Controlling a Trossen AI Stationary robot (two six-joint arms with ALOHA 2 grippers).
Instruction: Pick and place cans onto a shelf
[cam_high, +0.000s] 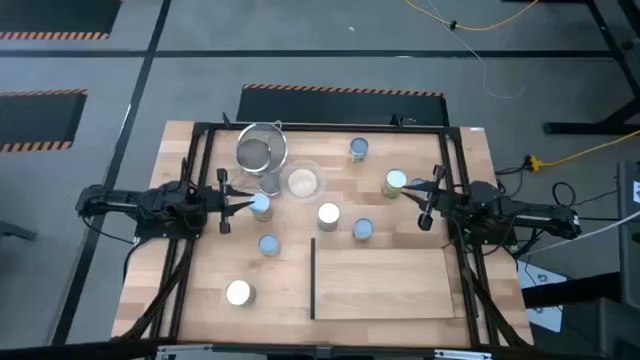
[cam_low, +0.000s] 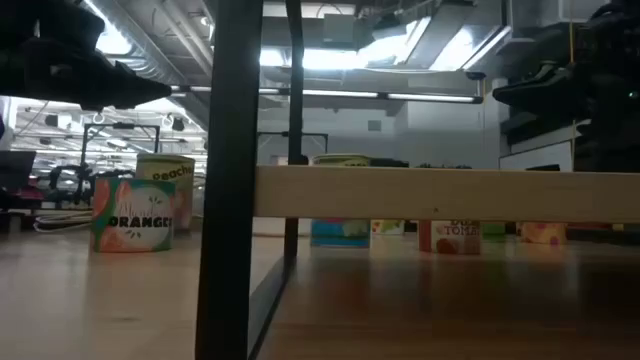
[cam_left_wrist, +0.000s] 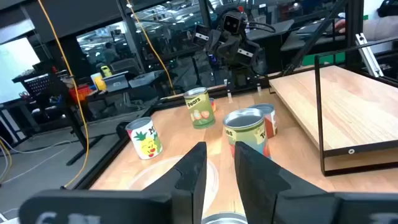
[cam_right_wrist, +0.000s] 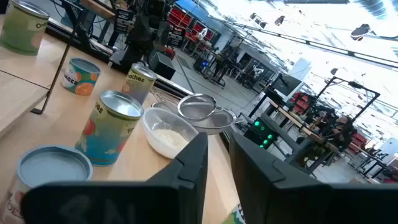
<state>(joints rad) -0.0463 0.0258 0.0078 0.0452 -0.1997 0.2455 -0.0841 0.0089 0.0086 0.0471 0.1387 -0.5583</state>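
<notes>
Over the left half of the table (cam_high: 200, 300) my left gripper (cam_left_wrist: 219, 152) hangs in the air, its two dark fingers (cam_left_wrist: 193, 171) parted by only a narrow gap with nothing between them. In the high view its tips sit just beside a pale-blue-topped can (cam_high: 261, 206). Past the fingers the left wrist view shows a green-rimmed can (cam_left_wrist: 245, 130) close ahead, a pears can (cam_left_wrist: 199, 107) farther on and a pineapple can (cam_left_wrist: 144, 138) off to one side, all upright on the wood. My right gripper (cam_right_wrist: 216, 146) is at the opposite side of the table, pointed inward, its fingers likewise close together and holding nothing; a white-topped can (cam_high: 396, 182) stands just beside its tips. From the right wrist I see a silver-topped can (cam_right_wrist: 115, 127) standing next to the glass bowl of grains (cam_right_wrist: 168, 134), with the mesh strainer (cam_right_wrist: 199, 107) just behind the bowl. From above, eight cans show, and every one stands on the tabletop: one far back (cam_high: 359, 149), two near the middle (cam_high: 328, 214) (cam_high: 363, 229), one on the left (cam_high: 268, 245) and one near the front (cam_high: 238, 292), besides the three at my grippers. The shelf (cam_high: 390, 285) lies at the front right of the table, its thin dark upright edge (cam_high: 313, 278) on the side facing the middle; the two middle cans stand near its back edge, apart from it.
</notes>
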